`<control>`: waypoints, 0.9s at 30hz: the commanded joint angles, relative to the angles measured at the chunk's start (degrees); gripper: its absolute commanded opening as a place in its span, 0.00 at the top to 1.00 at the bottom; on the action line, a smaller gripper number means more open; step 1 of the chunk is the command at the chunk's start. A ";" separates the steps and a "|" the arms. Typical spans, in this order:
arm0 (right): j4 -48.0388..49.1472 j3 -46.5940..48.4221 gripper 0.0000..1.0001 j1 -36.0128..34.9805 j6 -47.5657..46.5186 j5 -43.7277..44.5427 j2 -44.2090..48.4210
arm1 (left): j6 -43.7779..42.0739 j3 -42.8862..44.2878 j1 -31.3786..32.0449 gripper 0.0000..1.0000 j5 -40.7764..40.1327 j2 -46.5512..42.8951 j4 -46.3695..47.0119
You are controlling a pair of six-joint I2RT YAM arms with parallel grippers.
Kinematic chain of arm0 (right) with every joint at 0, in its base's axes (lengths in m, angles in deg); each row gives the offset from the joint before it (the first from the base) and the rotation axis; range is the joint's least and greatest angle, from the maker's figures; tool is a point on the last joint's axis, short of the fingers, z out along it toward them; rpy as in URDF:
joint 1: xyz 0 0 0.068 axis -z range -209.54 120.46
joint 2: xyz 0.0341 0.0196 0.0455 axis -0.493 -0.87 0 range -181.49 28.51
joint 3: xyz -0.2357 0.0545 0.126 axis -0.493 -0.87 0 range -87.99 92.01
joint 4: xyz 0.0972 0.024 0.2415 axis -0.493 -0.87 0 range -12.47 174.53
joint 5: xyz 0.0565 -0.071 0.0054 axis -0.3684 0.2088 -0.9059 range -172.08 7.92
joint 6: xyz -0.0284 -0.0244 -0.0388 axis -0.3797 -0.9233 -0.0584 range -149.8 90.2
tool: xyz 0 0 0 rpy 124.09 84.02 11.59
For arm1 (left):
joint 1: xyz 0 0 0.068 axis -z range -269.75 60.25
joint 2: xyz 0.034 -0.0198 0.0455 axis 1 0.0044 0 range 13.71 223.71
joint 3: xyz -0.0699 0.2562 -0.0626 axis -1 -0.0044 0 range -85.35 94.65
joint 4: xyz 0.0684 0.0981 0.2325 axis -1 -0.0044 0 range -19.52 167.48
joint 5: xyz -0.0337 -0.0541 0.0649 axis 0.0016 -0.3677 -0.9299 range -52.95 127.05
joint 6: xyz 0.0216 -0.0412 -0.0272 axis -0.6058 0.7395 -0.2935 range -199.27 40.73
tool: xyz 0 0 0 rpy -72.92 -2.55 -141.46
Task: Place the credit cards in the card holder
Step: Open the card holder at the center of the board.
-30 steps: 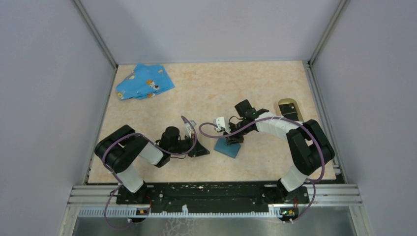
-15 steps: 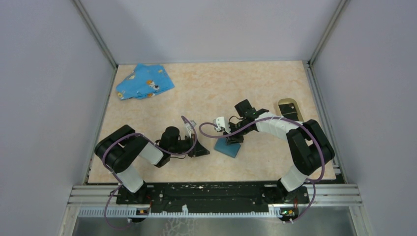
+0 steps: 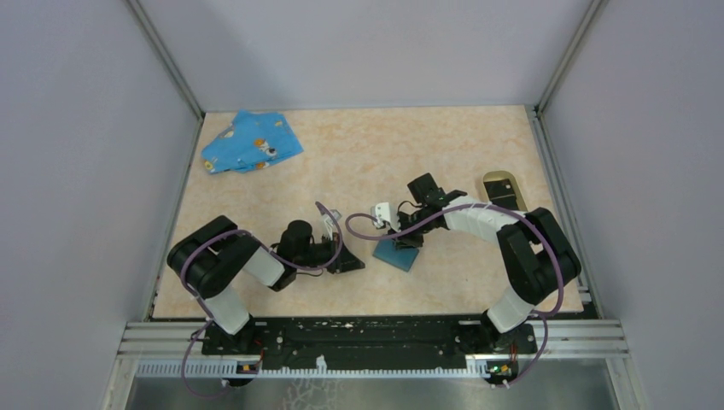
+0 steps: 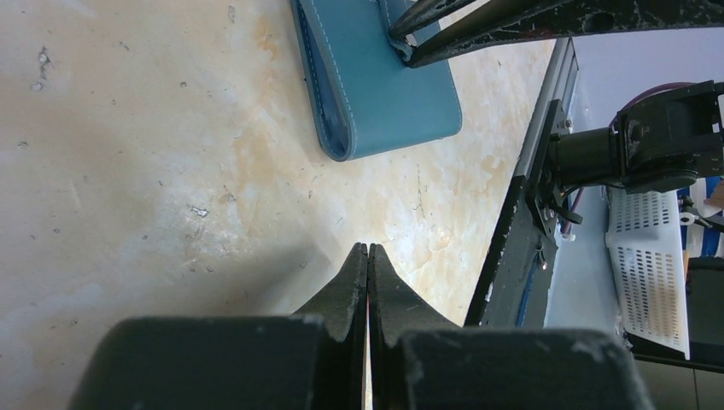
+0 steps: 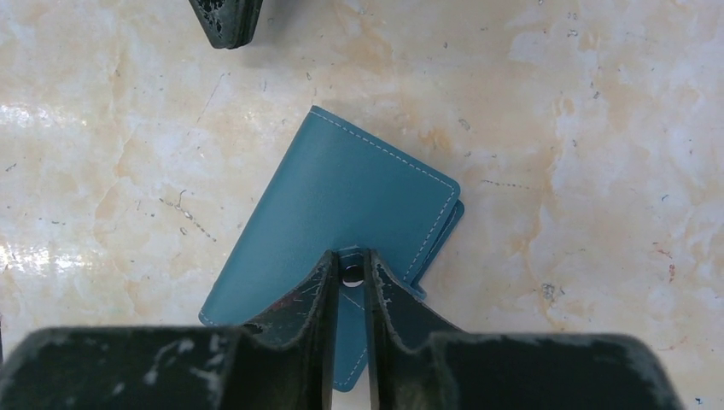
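A tan-rimmed oval tray stands at the right side of the table, apart from both grippers. Black credit cards show in it. The card holder, a blue flat case (image 3: 399,254), lies mid-table; it also shows in the right wrist view (image 5: 341,196) and the left wrist view (image 4: 384,85). My right gripper (image 3: 408,242) (image 5: 351,256) is over the case's near edge, slightly open at its snap tab (image 5: 352,275). My left gripper (image 3: 350,263) (image 4: 368,248) is shut and empty, low over the table just left of the case.
A blue patterned cloth (image 3: 250,143) lies at the far left corner. Grey walls enclose the table on three sides. The arms' black base rail (image 3: 367,333) runs along the near edge. My left fingertips (image 5: 226,21) show at the top of the right wrist view.
My left arm has shifted very slightly. Both grippers and the blue case stay where they were.
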 commanded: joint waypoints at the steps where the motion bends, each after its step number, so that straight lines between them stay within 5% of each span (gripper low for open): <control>1: 0.97 -0.39 0.83 -0.13 -0.67 -1.39 3.62 | 0.47 -0.34 0.45 1.00 0.63 0.70 2.47; 7: 2.11 -2.61 0.62 0.20 -2.43 -2.82 9.21 | 0.84 1.88 0.41 0.99 -0.31 0.44 0.89; 9: 1.64 -2.80 0.59 0.32 -3.75 -2.26 8.42 | 0.68 3.61 0.41 0.90 -0.45 0.83 -0.31; 18: 0.02 -1.81 0.55 -0.06 -4.20 -1.37 3.63 | -0.60 9.63 0.41 0.53 -3.61 3.37 -6.99; 27: 0.22 -0.87 0.61 -1.26 -2.92 2.40 0.42 | -1.63 14.85 0.41 0.50 -2.95 8.88 -11.24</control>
